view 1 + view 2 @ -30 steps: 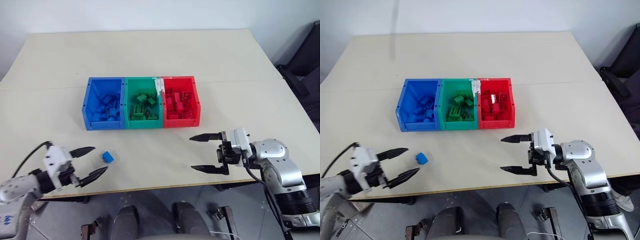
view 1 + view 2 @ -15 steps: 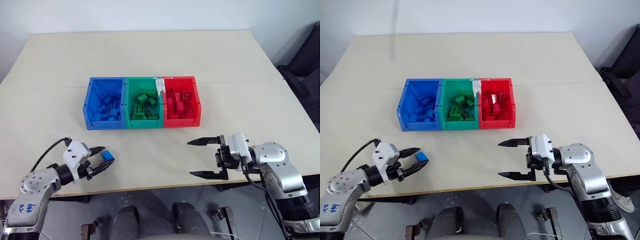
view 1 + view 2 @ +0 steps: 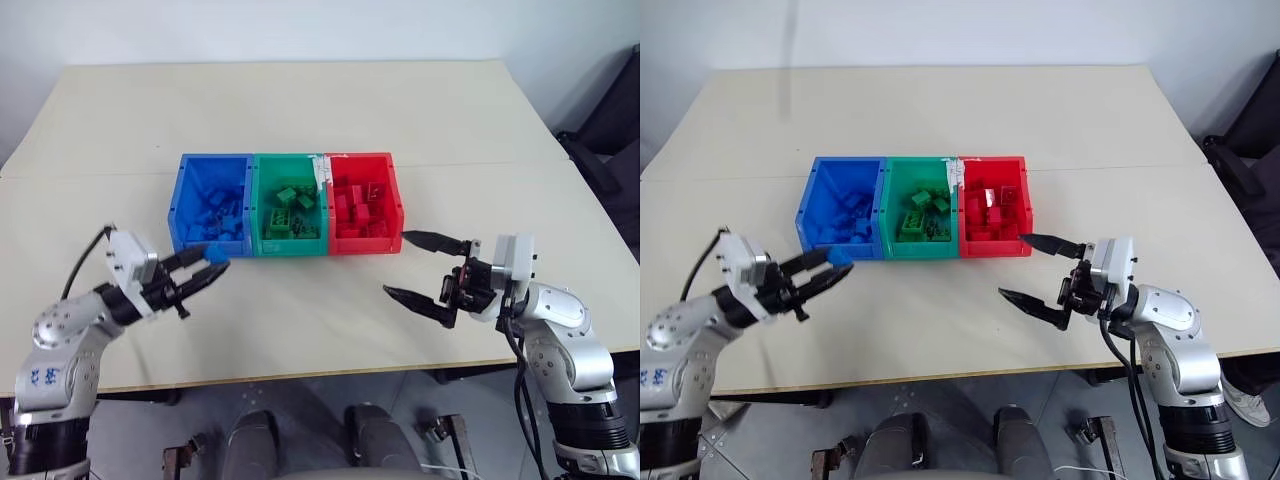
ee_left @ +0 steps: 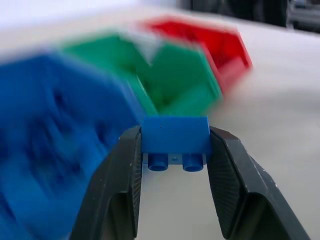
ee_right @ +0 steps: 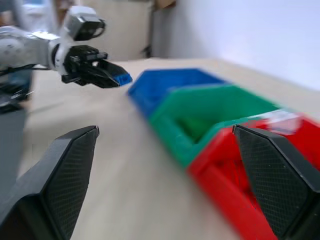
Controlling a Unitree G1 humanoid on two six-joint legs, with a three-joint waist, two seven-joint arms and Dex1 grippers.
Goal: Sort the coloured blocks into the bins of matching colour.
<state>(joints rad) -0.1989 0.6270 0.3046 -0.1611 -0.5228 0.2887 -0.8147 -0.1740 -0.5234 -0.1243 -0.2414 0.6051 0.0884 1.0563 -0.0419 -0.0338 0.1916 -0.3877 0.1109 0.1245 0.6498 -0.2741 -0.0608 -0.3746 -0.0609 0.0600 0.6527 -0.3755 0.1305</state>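
My left gripper [image 3: 212, 270] is shut on a small blue studded block [image 4: 175, 134], held above the table just in front of the middle of the blue bin's [image 3: 177, 212] near edge. The block sits between the two black fingers [image 4: 122, 175] with its studs pointing down. The blue, green [image 3: 287, 236] and red [image 3: 394, 208] bins stand joined in a row at mid-table, each holding several blocks of its own colour. My right gripper [image 3: 396, 264] hangs open with nothing in it, just off the red bin's near right corner, pointing left. The right wrist view shows the left gripper [image 5: 112, 75] carrying the block.
White tape [image 3: 320, 178] marks the rim between the green and red bins. The table's front edge [image 3: 300, 372] runs close below both grippers. A dark chair [image 3: 610, 130] stands off the table's right side. Bare tabletop lies between the grippers.
My left gripper closed on the blue block that lay on the table and lifted it up toward the blue bin. My right gripper rose a little and turned, staying open.
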